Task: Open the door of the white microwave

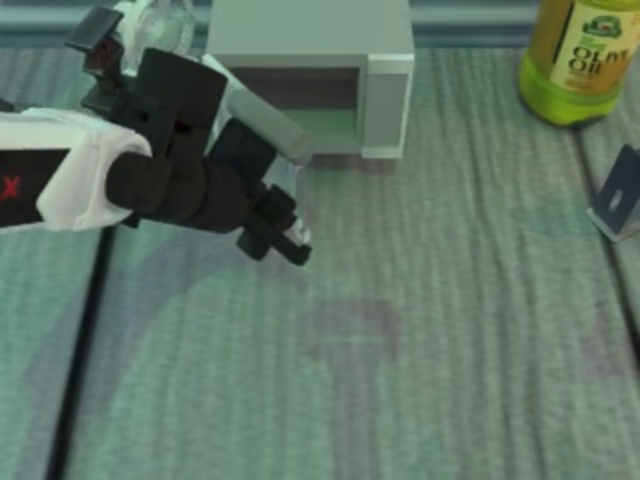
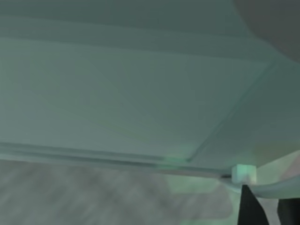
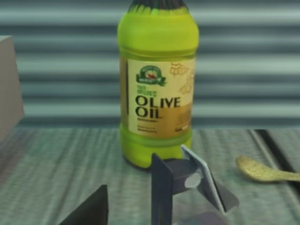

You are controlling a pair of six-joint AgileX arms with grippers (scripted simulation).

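Note:
The white microwave point(image 1: 330, 45) stands at the back middle of the table. Its door point(image 1: 275, 122) is swung out toward the front left, and the dark cavity shows behind it. My left gripper point(image 1: 285, 232) sits low at the door's free edge and is shut on it. In the left wrist view the door's greyish window point(image 2: 122, 93) fills the picture, with the dark fingertips point(image 2: 251, 211) below a small white block at its corner. My right gripper point(image 3: 136, 213) is outside the top view and open, with one dark fingertip point(image 3: 96, 206) showing.
An olive oil bottle point(image 1: 580, 55) point(image 3: 157, 89) stands at the back right. A blue-grey stand point(image 1: 615, 200) point(image 3: 201, 183) sits at the right edge. A wooden spoon point(image 3: 267, 171) lies beside it. A round white fan point(image 1: 160, 20) is behind my left arm.

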